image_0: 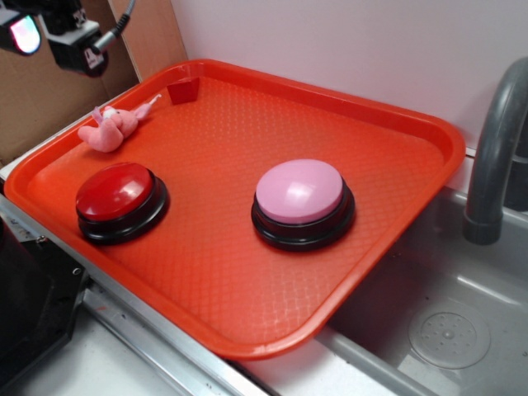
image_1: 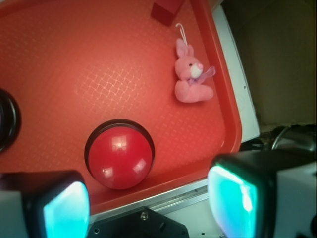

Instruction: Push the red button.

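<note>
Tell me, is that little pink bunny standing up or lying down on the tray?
Lying down. The pink bunny lies flat on the orange-red tray near its rim, with its loop string trailing beside its ears.

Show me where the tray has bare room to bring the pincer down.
Bare: the tray floor behind the pink button, the strip between it and the red button, and the front edge. Crowded: the far left corner, with the plush bunny and a small red block.
</note>
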You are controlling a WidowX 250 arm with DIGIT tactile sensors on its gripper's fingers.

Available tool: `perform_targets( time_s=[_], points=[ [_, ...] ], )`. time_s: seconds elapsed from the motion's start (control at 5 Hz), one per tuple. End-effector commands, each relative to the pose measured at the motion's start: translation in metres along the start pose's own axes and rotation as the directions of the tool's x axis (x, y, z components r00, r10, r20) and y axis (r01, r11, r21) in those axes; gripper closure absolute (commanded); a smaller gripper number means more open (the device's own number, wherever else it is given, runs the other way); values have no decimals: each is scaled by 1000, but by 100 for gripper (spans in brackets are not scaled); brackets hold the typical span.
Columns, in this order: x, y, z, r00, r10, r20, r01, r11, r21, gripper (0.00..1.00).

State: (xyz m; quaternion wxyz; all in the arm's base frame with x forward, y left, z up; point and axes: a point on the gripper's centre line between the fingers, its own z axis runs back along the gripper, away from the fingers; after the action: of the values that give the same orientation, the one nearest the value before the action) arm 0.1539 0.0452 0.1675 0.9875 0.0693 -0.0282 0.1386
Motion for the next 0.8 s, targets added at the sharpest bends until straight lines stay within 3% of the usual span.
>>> perform_targets(
  time_s=[0.0, 0.6],
  points=[
    [6, 7, 20, 999, 22, 31, -22, 1000, -4, 0],
    [10, 19, 25, 995, 96, 24, -96, 995, 1, 0]
  ],
)
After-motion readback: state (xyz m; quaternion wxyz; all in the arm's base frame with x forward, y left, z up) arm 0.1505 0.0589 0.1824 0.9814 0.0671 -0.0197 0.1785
